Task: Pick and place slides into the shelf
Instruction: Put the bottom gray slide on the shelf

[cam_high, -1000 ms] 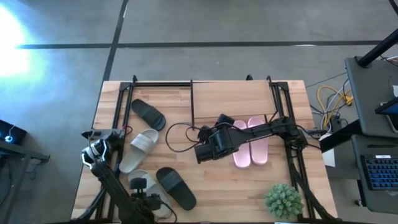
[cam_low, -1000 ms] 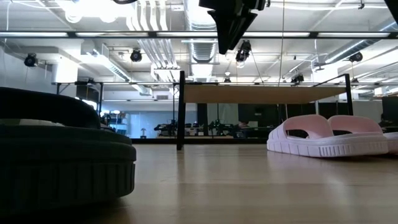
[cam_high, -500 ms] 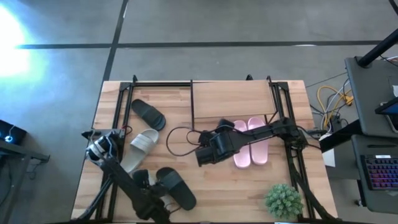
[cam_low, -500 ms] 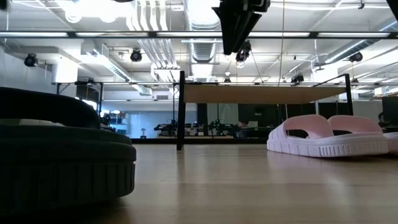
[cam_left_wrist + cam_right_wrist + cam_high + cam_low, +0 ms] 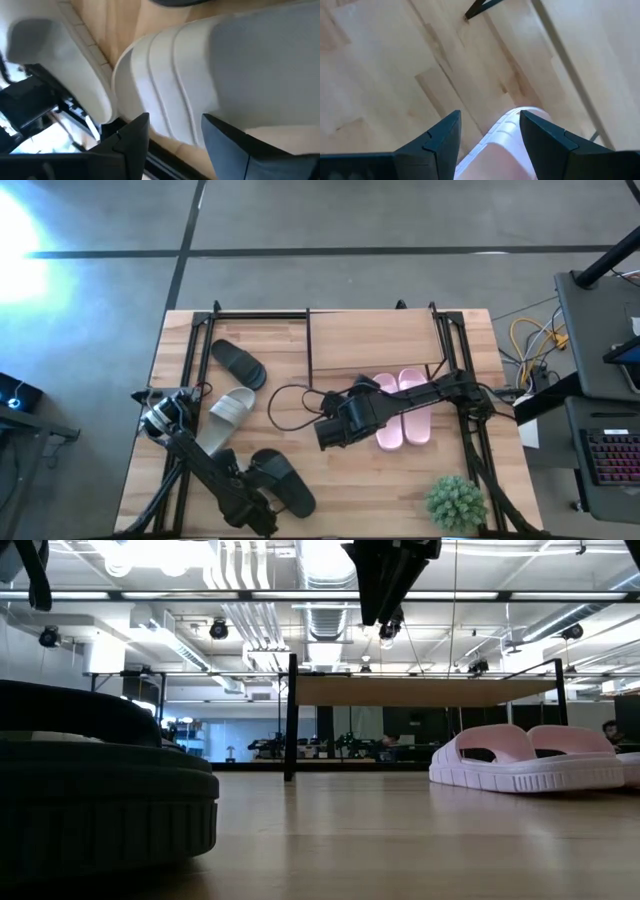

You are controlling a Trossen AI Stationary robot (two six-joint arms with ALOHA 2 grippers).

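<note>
The left gripper (image 5: pixel 172 132) is hovering low over the near-left part of the light wooden worktop (image 5: pixel 330 480), its dark fingers (image 5: pixel 132 132) standing apart over the ribbed strap of a pale grey rubber slide (image 5: pixel 170 95), which seems to lie between them; whether they are touching it is hard to tell. A second pale grey rubber slide (image 5: pixel 225 418) is lying a little farther back on the left, beside the left arm. One black rubber slide (image 5: pixel 282 481) is resting at the near edge just right of the left gripper, and another black rubber slide (image 5: pixel 238 363) is lying at the far left.

The right gripper (image 5: pixel 330 430) is hanging above the middle of the worktop, fingers (image 5: pixel 445 137) about half open and holding nothing, with the toe of a pink rubber slide (image 5: pixel 502 145) showing between them below. The pink pair of slides (image 5: pixel 403 408) is sitting side by side right of centre, just in front of the shelf.

The low shelf with a light wooden board and thin black metal frame (image 5: pixel 372 338) is standing at the far centre, with no slide on its board. A small green artificial plant (image 5: pixel 456 502) is sitting at the near-right corner.
</note>
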